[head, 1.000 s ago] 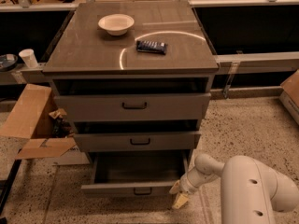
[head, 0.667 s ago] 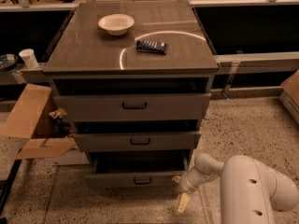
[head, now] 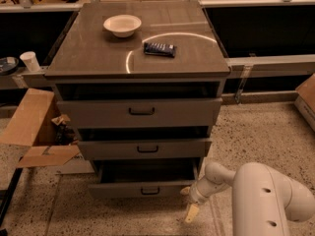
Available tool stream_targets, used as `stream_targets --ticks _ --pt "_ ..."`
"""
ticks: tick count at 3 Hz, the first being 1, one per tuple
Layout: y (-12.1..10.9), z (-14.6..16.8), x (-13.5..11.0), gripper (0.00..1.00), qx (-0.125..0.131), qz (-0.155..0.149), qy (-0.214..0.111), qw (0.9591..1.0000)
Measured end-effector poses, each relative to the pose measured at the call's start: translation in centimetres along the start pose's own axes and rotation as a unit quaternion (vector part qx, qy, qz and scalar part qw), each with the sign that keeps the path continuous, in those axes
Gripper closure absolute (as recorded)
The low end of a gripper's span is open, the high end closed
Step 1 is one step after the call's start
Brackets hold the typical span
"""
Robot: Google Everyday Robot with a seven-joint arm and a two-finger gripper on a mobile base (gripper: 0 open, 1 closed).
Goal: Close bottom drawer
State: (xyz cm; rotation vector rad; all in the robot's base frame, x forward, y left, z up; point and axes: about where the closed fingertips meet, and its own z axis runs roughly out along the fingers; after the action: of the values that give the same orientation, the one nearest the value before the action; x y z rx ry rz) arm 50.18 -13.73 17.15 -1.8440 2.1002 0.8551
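Observation:
The bottom drawer is the lowest of the cabinet's three grey-brown drawers. It stands partly pulled out, with a dark gap above its front and a small dark bar handle. My gripper is low at the drawer's right front corner, on the end of my white arm. Its tan fingers are spread. The upper fingertip is against the drawer front's right end, and the lower one points at the floor. It holds nothing.
The middle drawer and top drawer also stand slightly out. A white bowl and a dark packet lie on the cabinet top. An open cardboard box lies on the floor at left, and a paper cup stands behind it.
The bottom drawer has slid back into the cabinet by a good part of its travel. My gripper has stayed at the drawer's right front corner.

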Motion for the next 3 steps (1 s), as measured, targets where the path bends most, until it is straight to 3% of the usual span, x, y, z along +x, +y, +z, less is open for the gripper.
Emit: stream_targets --ticks 2,3 --pt "-3.7 -1.8 0.7 0.63 0.078 -0.014 0.045 0.9958" --pt "-5.9 -2.2 2.2 0.86 0.102 -0.011 0.045 0.9938"
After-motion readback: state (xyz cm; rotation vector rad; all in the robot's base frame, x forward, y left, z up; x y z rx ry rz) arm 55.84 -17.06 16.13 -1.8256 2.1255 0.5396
